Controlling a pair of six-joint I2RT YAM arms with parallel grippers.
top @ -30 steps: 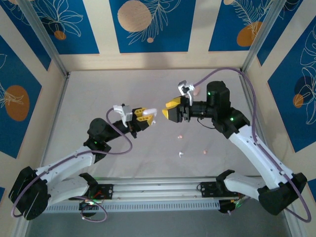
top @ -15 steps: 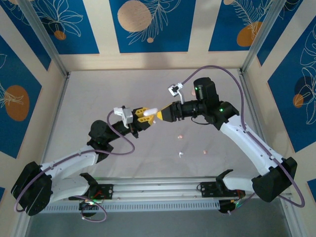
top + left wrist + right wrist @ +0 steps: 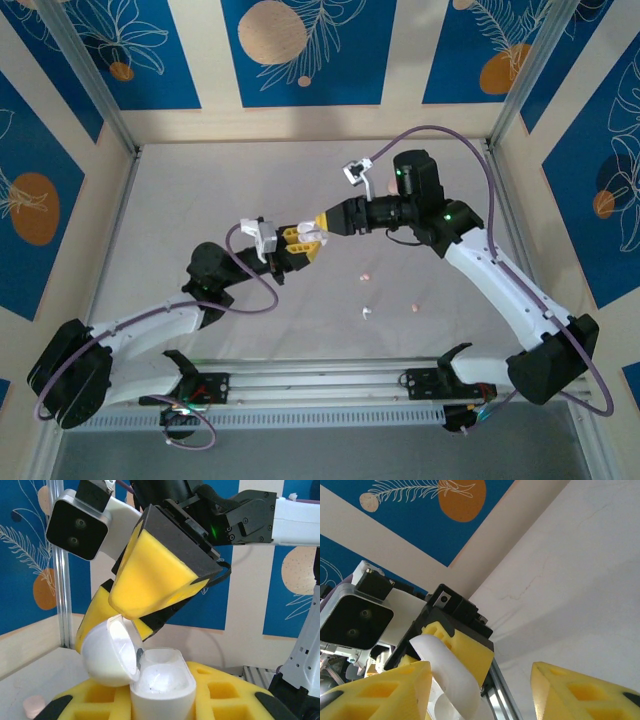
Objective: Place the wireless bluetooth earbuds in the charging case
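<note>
My left gripper is shut on the white charging case, which stands upright between its yellow foam fingers. The case's lid hangs open to the left, and the two wells inside look bare. My right gripper is open. Its yellow fingertips sit right over and behind the lid, one against it. In the right wrist view the lid lies beside the left finger, with a wide gap to the other. Four wireless bluetooth earbuds lie on the table: peach-pink ones and a white one.
Both grippers meet in mid-air above the middle of the pale table. Walls with blue panels close in the back and both sides. A metal rail with the arm bases runs along the near edge. The pink buds lie to the right of the left gripper.
My right arm has moved slightly left and turned its gripper at the case held in the left gripper. The left gripper has shifted slightly right. The earbuds on the table have not moved.
</note>
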